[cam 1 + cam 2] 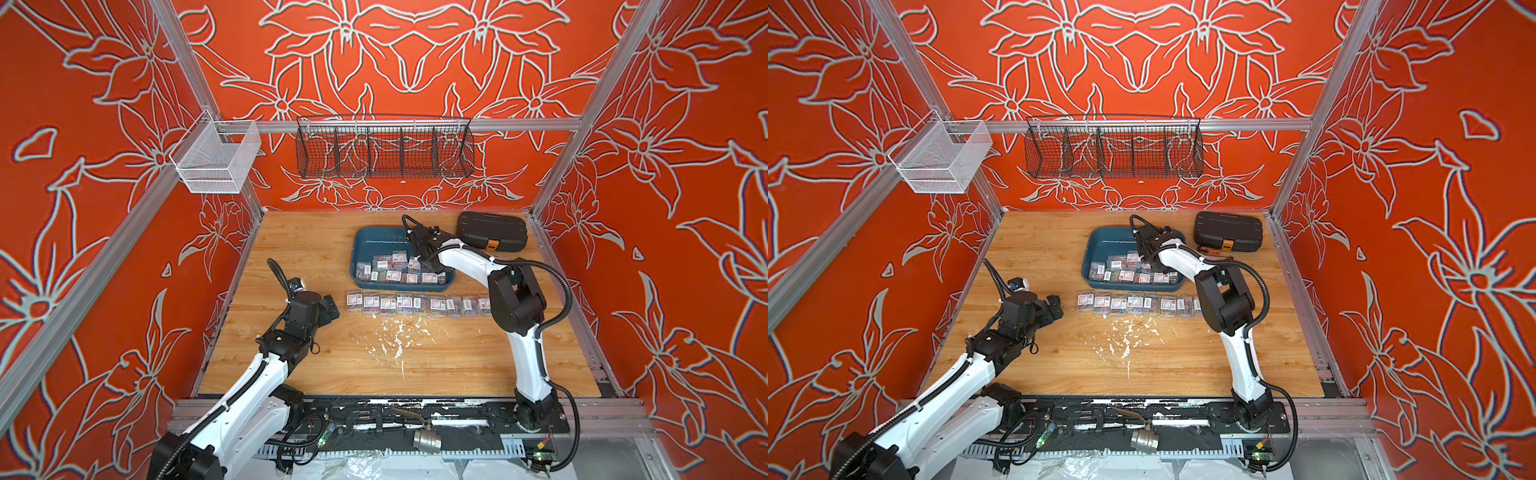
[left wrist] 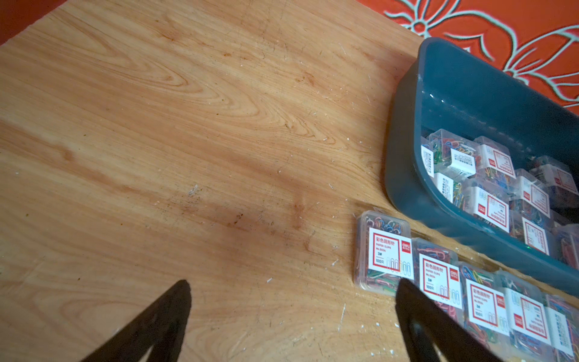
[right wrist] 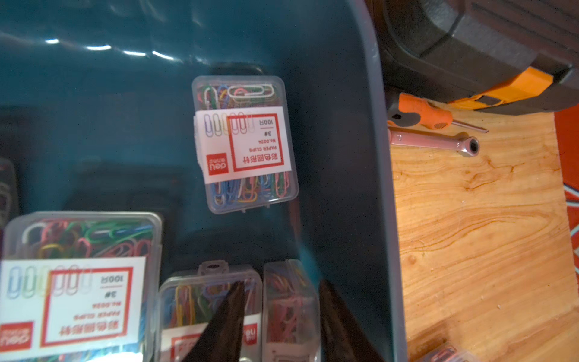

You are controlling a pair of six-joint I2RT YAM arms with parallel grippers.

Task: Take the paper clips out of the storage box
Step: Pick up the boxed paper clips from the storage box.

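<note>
Orange floral walls ring the wooden table [image 1: 332, 365], unloading at mid-job. Paper clips [image 1: 395, 272] in clear boxes crowd the near end of the storage box [image 1: 361, 245]; a row [image 1: 415, 304] already lies on the wood just in front. Right gripper [image 3: 282, 283] reaches inside, jaws partly apart either side of 1 box on edge [image 3: 289, 313], gripping nothing yet. Next it must pinch and lift clear of the rim. Left gripper [image 2: 294, 282] hovers wide and empty beside the row's end. Black wire basket [image 1: 384, 151] and white mesh basket [image 1: 216, 160] look empty.
</note>
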